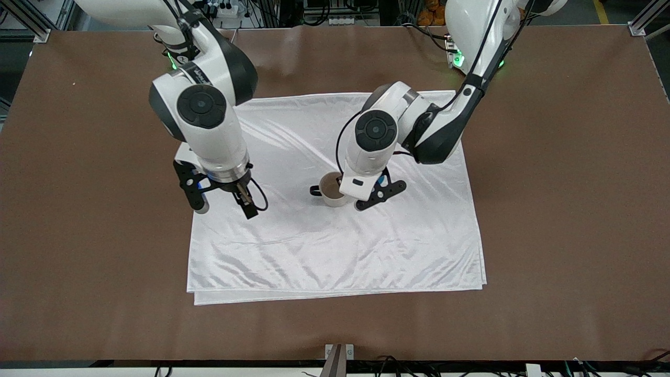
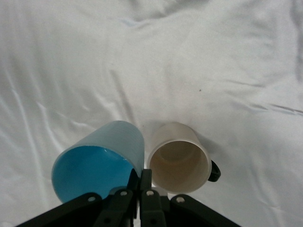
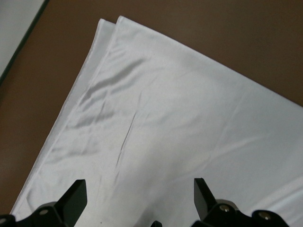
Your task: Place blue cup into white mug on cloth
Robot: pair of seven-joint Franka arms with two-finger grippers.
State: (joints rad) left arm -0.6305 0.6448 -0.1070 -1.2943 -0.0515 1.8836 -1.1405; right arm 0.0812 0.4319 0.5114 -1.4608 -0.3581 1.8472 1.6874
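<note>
**Blue cup held in the air just beside the white mug**

Front view: A folded white cloth (image 1: 335, 230) lies wrinkled on the brown table (image 1: 565, 209). Near its middle the white mug (image 1: 332, 190) stands upright, its black handle pointing toward the right arm's end of the table. The left arm reaches in from its base and its wrist housing hides part of the mug's rim. The left gripper (image 1: 378, 192) sits just beside the mug, on the side toward the left arm's end, and only a small patch of the blue cup (image 1: 382, 179) shows between the black fingers. The right gripper (image 1: 225, 207) hangs over the cloth's edge toward the right arm's end, fingers spread wide and holding nothing; that arm is moving.

Left wrist view: The left gripper (image 2: 139, 182) pinches the blue cup (image 2: 97, 163) by its rim wall, the two fingertips pressed together on it. The cup is tilted, so its bright blue inside faces the camera. The white mug (image 2: 179, 158) stands upright on the cloth (image 2: 151, 61) just beside the cup, pale beige inside showing, handle on the side away from the cup. The cup is not in the mug.

Right wrist view: The right gripper (image 3: 139, 198) is spread wide over a corner of the cloth (image 3: 180, 118), where the two folded layers show at the edge, with bare table (image 3: 227, 33) around it.
</note>
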